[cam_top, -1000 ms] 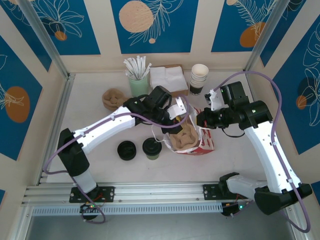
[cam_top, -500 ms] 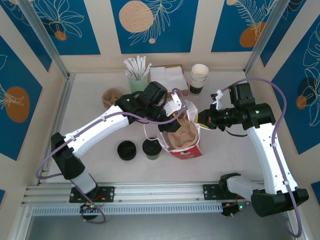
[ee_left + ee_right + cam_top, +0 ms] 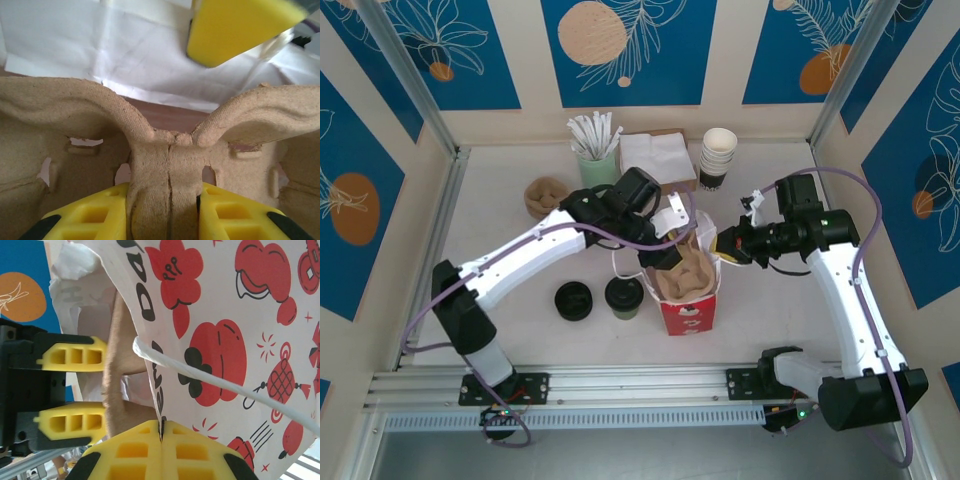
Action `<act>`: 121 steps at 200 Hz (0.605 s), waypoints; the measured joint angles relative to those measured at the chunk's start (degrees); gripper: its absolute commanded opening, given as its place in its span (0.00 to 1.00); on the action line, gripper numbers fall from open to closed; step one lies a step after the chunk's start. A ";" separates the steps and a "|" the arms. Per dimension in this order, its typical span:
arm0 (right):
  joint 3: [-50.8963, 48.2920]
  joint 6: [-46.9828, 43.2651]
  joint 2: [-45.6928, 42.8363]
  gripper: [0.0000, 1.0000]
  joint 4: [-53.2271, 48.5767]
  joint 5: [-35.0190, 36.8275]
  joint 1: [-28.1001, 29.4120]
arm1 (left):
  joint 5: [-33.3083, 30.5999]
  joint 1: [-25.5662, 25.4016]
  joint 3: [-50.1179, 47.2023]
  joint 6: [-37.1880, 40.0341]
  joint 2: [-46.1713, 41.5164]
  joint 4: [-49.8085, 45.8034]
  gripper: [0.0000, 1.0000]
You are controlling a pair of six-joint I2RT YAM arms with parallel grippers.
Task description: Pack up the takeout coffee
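The takeout coffee [image 3: 623,297], a small cup with a black lid and greenish side, stands on the table left of a red-and-white paper bag [image 3: 687,300]. My left gripper [image 3: 668,248] reaches into the bag's mouth, shut on the centre ridge of a brown pulp cup carrier [image 3: 170,165], with a yellow finger [image 3: 92,220] on each side of the ridge. My right gripper [image 3: 161,432] is shut on the bag's rim [image 3: 160,390] and holds that side up. It sits at the bag's right edge in the top view [image 3: 724,248].
A low stack of black lids [image 3: 573,300] lies left of the coffee. At the back stand a cup of stirrers [image 3: 597,160], napkins [image 3: 655,158], white cups [image 3: 718,155] and another pulp carrier [image 3: 545,196]. The bag's white cord handle [image 3: 215,382] hangs loose.
The bag has shifted a little left and toward the near edge and stands more upright. The carrier in my left gripper sits no deeper in it. Both grips are unchanged.
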 measured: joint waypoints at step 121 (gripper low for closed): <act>4.17 -6.84 3.30 0.00 -3.93 7.63 1.29 | -1.03 0.00 2.78 2.86 3.96 -0.79 0.29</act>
